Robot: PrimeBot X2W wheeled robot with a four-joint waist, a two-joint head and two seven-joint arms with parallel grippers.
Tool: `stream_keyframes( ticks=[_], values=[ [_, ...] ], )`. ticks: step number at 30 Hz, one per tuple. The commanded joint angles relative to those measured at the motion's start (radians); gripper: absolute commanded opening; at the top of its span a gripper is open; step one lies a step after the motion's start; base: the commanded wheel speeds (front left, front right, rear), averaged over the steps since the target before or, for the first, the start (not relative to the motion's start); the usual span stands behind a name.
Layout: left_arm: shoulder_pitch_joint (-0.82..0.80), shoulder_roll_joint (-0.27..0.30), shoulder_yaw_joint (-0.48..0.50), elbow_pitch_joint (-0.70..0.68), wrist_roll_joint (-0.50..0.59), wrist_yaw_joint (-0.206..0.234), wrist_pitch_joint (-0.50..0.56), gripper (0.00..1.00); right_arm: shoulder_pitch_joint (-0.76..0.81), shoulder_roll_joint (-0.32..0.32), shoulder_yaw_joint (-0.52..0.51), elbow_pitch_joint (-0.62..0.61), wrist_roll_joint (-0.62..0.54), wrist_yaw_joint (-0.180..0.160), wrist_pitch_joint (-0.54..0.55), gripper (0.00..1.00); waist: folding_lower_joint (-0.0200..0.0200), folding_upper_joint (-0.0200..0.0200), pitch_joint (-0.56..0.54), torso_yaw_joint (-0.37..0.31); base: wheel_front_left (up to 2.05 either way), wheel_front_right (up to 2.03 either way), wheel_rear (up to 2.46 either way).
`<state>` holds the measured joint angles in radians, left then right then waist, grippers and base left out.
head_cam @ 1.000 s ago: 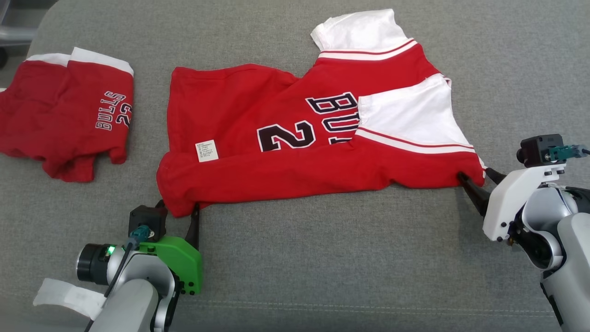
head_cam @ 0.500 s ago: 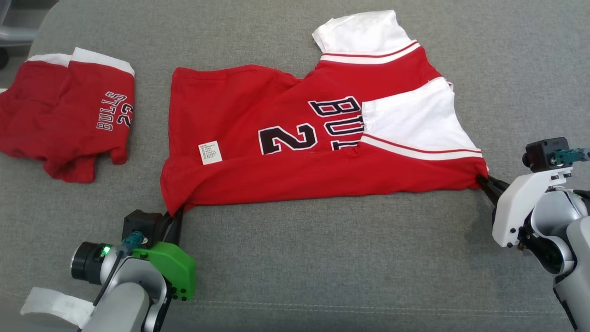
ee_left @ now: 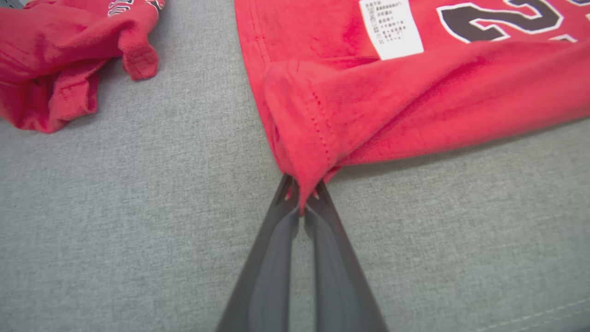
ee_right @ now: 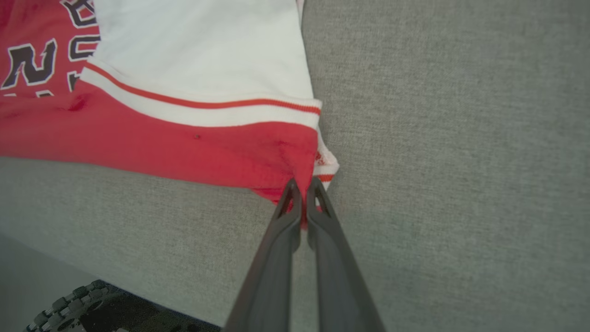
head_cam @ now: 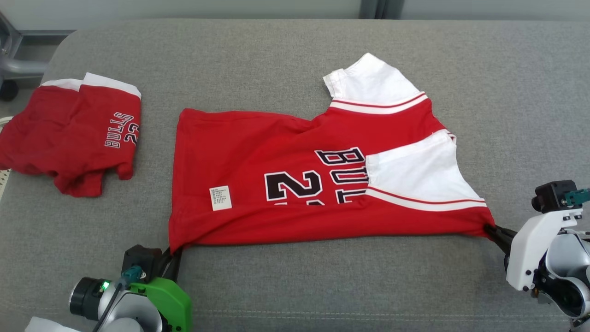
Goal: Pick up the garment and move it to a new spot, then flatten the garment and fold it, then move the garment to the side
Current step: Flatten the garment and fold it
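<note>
The garment (head_cam: 295, 184) is a red jersey with white sleeves and dark lettering, lying half folded on the grey cushion. My left gripper (head_cam: 174, 251) is shut on its near left corner; the left wrist view shows red hem fabric (ee_left: 299, 157) pinched between the dark fingers (ee_left: 276, 249). My right gripper (head_cam: 489, 228) is shut on the near right corner by the white sleeve, and in the right wrist view the red edge (ee_right: 295, 161) is clamped at the fingertips (ee_right: 318, 198). The near edge is stretched taut between the two grips.
A second red garment (head_cam: 69, 133), folded with white trim and "BULLS 23" print, lies at the far left of the grey cushion (head_cam: 322, 286). The cushion's front seam runs close to my arms. A metal frame (head_cam: 11, 69) stands off the left edge.
Both grippers have closed on the jersey's near corners and drawn apart, pulling the near edge straight. The head camera has tilted, so the whole scene sits lower in the picture.
</note>
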<state>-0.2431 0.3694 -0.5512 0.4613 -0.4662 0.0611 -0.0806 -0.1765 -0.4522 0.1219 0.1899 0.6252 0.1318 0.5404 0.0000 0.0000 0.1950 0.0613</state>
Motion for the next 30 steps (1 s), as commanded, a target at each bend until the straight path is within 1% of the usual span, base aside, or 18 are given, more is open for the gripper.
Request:
stream_keyframes(
  ticks=[1,2,4,10,17,18,19,20,26,30],
  values=[
    [0.027,0.017,-0.001,-0.014,-0.008,0.003,0.007,0.00,0.039,-0.004,-0.017,-0.027,0.018,-0.002,0.022,0.00,0.0000,0.0000,-0.023,-0.007,0.00,0.00,0.00],
    [0.027,0.017,-0.001,-0.014,-0.008,0.003,0.007,0.00,0.039,-0.004,-0.017,-0.027,0.018,-0.002,0.022,0.00,0.0000,0.0000,-0.023,-0.007,0.00,0.00,0.00],
    [0.048,0.027,-0.006,-0.042,-0.010,0.010,0.019,0.00,0.093,-0.005,-0.042,-0.074,0.023,-0.002,0.055,0.00,0.0000,0.0000,-0.035,-0.010,0.00,0.00,0.00],
    [0.088,0.044,-0.013,-0.075,-0.024,0.013,0.050,0.00,0.175,0.018,-0.080,-0.149,0.014,-0.002,0.113,0.00,0.0000,0.0000,-0.044,-0.015,0.00,0.00,0.00],
    [0.100,0.058,-0.021,-0.095,-0.032,0.010,0.072,0.00,0.212,0.051,-0.090,-0.185,0.002,-0.002,0.140,0.00,0.0000,0.0000,-0.039,-0.015,0.00,0.00,0.00],
    [0.100,0.060,-0.021,-0.097,-0.032,0.009,0.073,0.00,0.212,0.055,-0.089,-0.188,-0.001,-0.002,0.139,0.17,0.0000,0.0000,-0.039,-0.014,0.00,0.00,0.00],
    [0.102,0.061,-0.023,-0.097,-0.033,0.007,0.074,0.63,0.213,0.059,-0.090,-0.188,-0.003,-0.002,0.137,0.17,0.0000,0.0000,-0.040,-0.014,0.00,0.00,0.00],
    [0.104,0.062,-0.022,-0.095,-0.035,0.010,0.077,1.00,0.215,0.063,-0.091,-0.188,-0.004,-0.002,0.137,1.00,0.0000,0.0000,-0.041,-0.013,0.00,0.00,0.00],
    [0.116,0.055,-0.005,-0.089,-0.055,0.032,0.059,1.00,0.229,0.078,-0.100,-0.203,-0.029,-0.002,0.117,1.00,0.0000,0.0000,-0.061,-0.005,0.00,0.00,0.00],
    [0.133,0.040,0.030,-0.096,-0.081,0.060,0.023,1.00,0.241,0.096,-0.119,-0.225,-0.052,-0.002,0.069,1.00,0.0000,0.0000,-0.084,0.006,0.00,0.00,0.00]
  ],
)
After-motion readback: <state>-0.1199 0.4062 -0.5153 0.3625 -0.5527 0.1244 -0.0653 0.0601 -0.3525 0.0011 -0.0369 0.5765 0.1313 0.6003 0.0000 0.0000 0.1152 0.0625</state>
